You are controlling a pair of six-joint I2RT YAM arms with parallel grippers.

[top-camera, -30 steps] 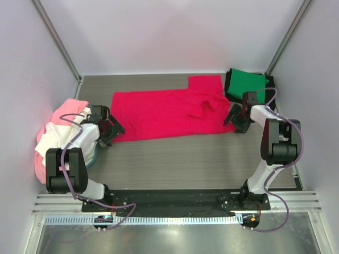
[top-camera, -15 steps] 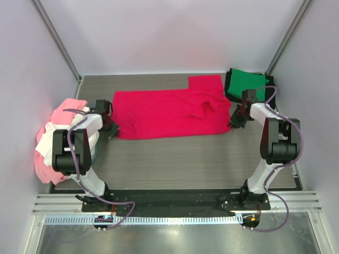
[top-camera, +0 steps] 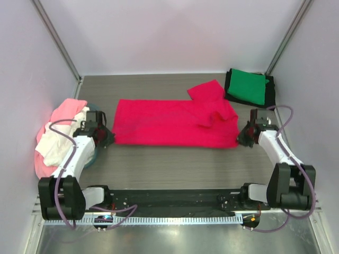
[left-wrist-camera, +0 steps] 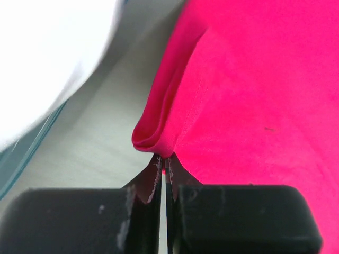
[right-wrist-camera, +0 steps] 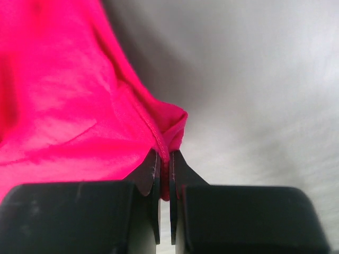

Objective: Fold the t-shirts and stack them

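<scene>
Crimson t-shirt (top-camera: 175,121) lies across desk (top-camera: 175,164) | L end effector (top-camera: 107,138) pinched shut on its left corner, R end effector (top-camera: 243,138) likewise on right corner | cloth flat, lightly creased

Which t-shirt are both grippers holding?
The crimson t-shirt, spread flat mid-table; the green t-shirt lies folded at the back, the pink and white heap sits left.

The top view is bright and even, lit from above; shadows on the table (top-camera: 175,159) are soft and faint. The metal strip (top-camera: 175,238) at the near edge shows glare. The walls (top-camera: 32,106) lean outward at the edges. In the left wrist view the white t-shirt (left-wrist-camera: 47,53) is overexposed and blurred, the crimson t-shirt (left-wrist-camera: 254,95) strongly saturated.
</scene>
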